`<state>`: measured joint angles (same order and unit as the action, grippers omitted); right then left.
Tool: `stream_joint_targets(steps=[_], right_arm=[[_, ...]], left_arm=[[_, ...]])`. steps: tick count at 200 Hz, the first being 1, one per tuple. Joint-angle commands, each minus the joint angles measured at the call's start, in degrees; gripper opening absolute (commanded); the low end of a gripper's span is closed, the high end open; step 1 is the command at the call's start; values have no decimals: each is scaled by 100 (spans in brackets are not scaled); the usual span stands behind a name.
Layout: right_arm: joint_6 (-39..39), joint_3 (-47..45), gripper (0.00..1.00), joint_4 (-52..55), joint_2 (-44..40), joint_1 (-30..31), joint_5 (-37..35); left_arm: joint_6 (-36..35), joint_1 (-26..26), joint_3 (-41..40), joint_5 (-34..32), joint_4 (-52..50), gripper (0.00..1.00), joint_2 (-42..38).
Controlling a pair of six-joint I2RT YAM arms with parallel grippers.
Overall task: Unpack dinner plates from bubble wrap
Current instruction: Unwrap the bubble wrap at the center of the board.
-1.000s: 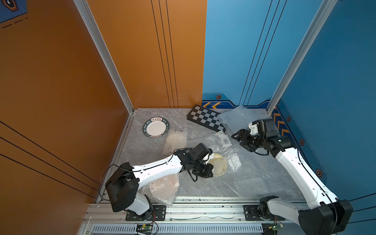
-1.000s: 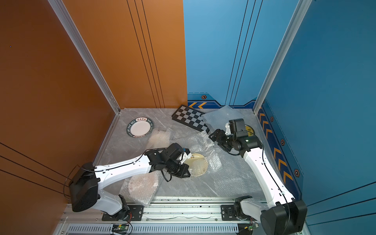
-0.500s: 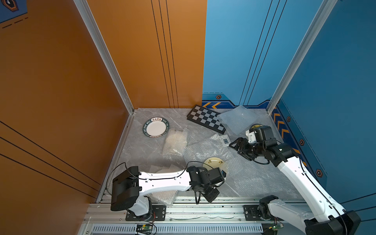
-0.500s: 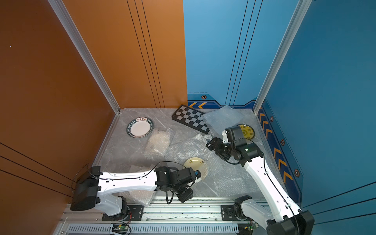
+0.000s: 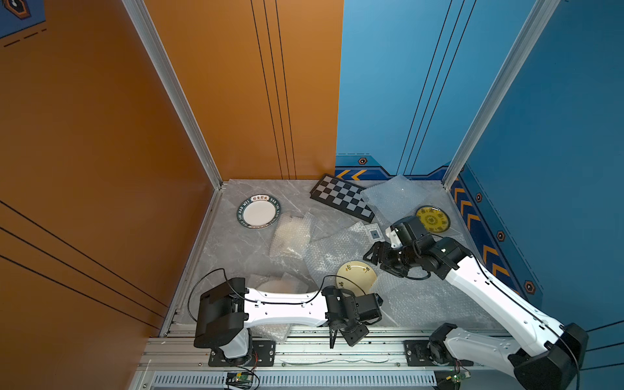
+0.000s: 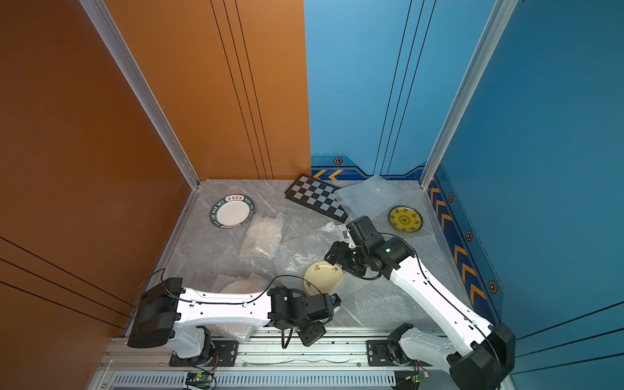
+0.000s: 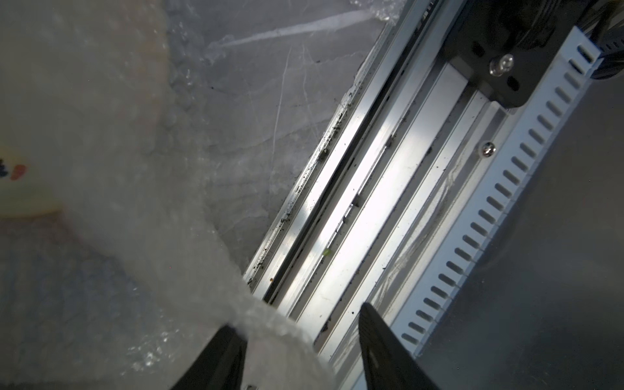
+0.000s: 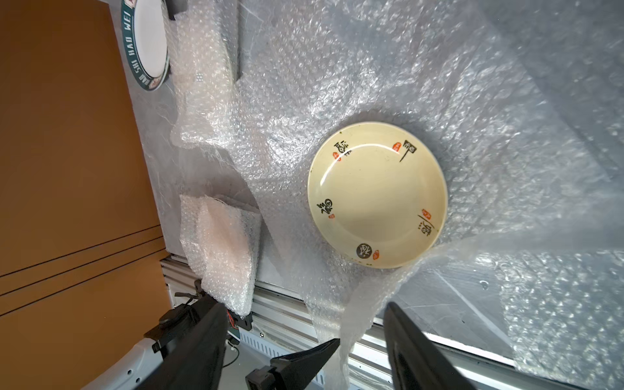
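Note:
A cream dinner plate (image 5: 356, 277) (image 8: 376, 194) with black characters lies bare on a spread sheet of bubble wrap (image 5: 334, 250). A strip of that wrap (image 8: 351, 304) runs from the plate to my left gripper (image 5: 342, 337) (image 7: 297, 315). The left gripper hangs over the front rail, open, with the strip lying against one finger. My right gripper (image 5: 374, 253) (image 8: 304, 337) hovers open just behind the plate, holding nothing. A green-lettered plate (image 5: 259, 211) and a yellow plate (image 5: 432, 219) lie uncovered. Two wrapped bundles (image 5: 290, 233) (image 8: 223, 236) are on the floor.
A black-and-grey checkerboard (image 5: 342, 197) lies flat near the back wall with a loose wrap sheet (image 5: 395, 196) beside it. A small white card box (image 5: 374, 233) sits by the right arm. The aluminium rail (image 5: 304, 341) edges the front. Walls close in on three sides.
My left gripper drew the wrap back from the plate to the front rail, then opened its jaws. The right gripper moved forward to the cream plate, still open.

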<state>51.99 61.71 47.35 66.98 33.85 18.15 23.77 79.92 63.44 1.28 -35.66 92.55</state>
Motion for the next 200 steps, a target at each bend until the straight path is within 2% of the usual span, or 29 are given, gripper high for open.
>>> stream_joint_targets(steps=[1,56,111,153,200], right_arm=[[97,95,76,-88,291,36,-136],[-128,373,76,-487,1345,42,69],[-61,38,76,-825,1818,61,305],[162,-913,76,-763,1113,86,408],[677,-2097,76,-666,-381,45,264]], left_arm=[[21,-24,33,-207,-125,56,-421],[168,-29,-162,-7,-58,56,-477],[302,-20,-280,53,170,56,-511],[396,-117,-402,0,190,56,-729],[707,-456,-779,46,97,56,-1559]])
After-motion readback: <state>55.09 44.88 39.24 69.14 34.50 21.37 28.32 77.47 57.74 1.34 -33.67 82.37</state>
